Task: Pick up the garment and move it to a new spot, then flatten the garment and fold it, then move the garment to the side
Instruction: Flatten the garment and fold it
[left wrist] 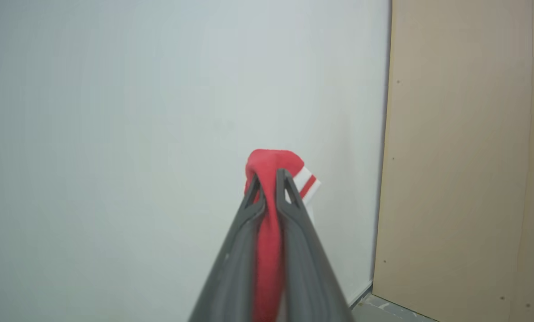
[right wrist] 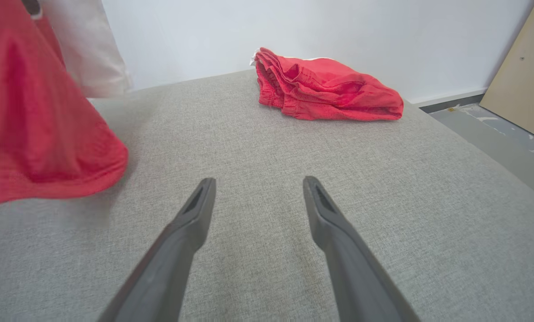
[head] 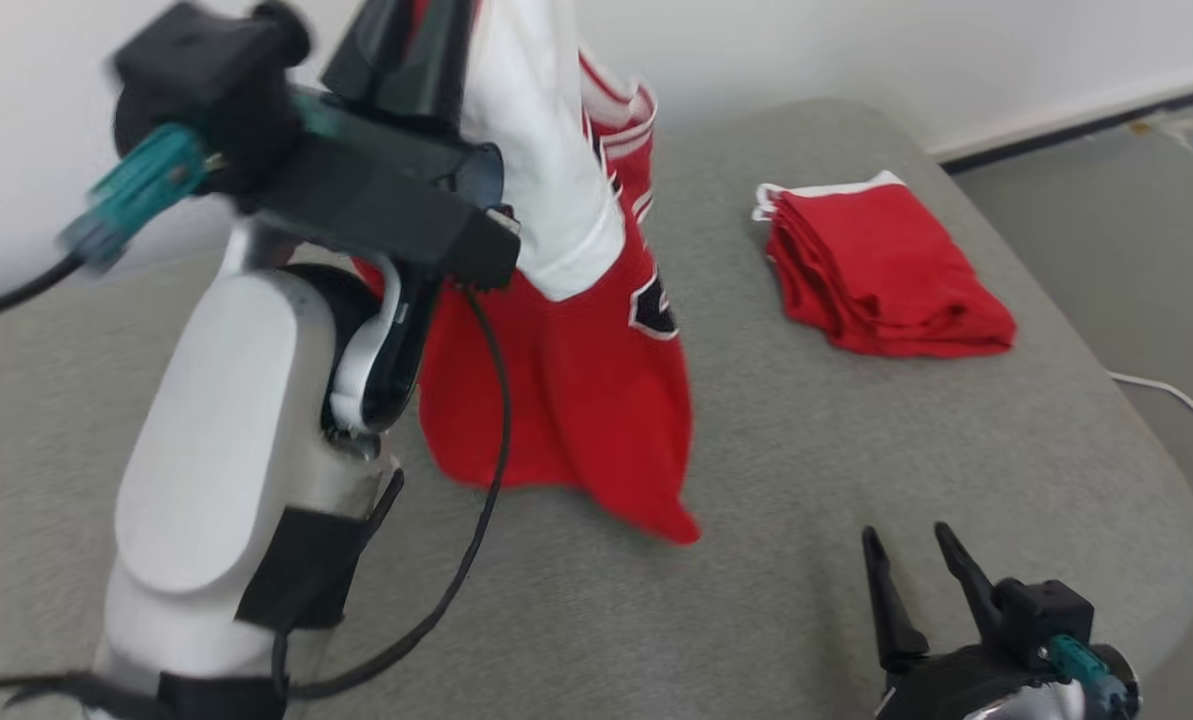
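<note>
Currently left gripper (left wrist: 270,178) is pinching the garment (head: 556,420) between shut fingers, right gripper (head: 905,540) gaping empty; lift hanging hem clear.

The left gripper (left wrist: 269,178) clamps a bunched fold of the garment (left wrist: 273,160), its two dark fingers (left wrist: 242,250) pressed close on the red cloth. A corner of red-and-white striped trim (left wrist: 307,185) pokes out just right of the fingertips. Behind stands a pale wall (left wrist: 114,134), with a tan board (left wrist: 463,156) at right above a strip of grey floor (left wrist: 383,311).
</note>
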Controlling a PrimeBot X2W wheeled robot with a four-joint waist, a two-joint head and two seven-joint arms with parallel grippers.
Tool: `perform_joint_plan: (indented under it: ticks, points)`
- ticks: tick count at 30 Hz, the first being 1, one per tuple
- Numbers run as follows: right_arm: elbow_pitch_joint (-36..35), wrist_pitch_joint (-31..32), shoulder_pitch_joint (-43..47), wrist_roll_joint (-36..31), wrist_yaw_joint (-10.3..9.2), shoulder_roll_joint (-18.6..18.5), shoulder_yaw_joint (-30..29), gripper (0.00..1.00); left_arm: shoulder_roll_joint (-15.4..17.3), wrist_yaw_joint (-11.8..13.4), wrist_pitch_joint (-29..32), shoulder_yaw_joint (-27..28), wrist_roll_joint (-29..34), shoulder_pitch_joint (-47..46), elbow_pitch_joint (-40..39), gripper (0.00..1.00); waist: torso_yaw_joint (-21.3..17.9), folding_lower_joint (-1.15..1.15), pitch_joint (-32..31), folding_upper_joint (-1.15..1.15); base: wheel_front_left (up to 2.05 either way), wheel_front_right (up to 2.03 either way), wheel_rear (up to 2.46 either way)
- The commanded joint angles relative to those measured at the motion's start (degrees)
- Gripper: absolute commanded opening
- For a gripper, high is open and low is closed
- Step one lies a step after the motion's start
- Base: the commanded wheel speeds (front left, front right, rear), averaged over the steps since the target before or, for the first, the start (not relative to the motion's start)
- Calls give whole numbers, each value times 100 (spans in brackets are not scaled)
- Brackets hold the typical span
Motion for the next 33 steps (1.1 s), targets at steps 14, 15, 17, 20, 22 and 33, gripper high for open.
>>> perform_joint_plan:
  ticks: [14, 15, 17, 20, 22, 33]
  points:
    - [-479, 326, 210, -107, -14, -28, -4, 100, 744, 1174, 110, 1187, -369, 4395, -822, 0, 1753, 1, -141, 0, 0, 0, 0]
    - [-501, 341, 201, -108, -14, -36, -2, 100, 803, 1183, 45, 1181, -287, 4520, -731, 0, 1800, 1, -134, 0, 0, 0, 0]
    - [-523, 365, 172, -112, -14, -34, 33, 100, 838, 1263, -3, 1228, -250, 4711, -457, 0, 1850, 1, -131, 0, 0, 0, 0]
    - [-530, 370, 139, -102, -14, -32, 61, 100, 815, 1359, -26, 1240, -214, 4779, -41, 100, 1859, 1, -128, 0, 0, 0, 0]
    - [-520, 368, 123, -82, -14, -36, 99, 100, 792, 1447, -11, 1281, -242, 4822, 148, 100, 1825, 1, -127, 0, 0, 0, 0]
    - [-511, 336, 106, -17, -14, -33, 105, 100, 1023, 1281, 639, 1102, -341, 4276, 88, 100, 1405, 1, -22, 0, 0, 0, 0]
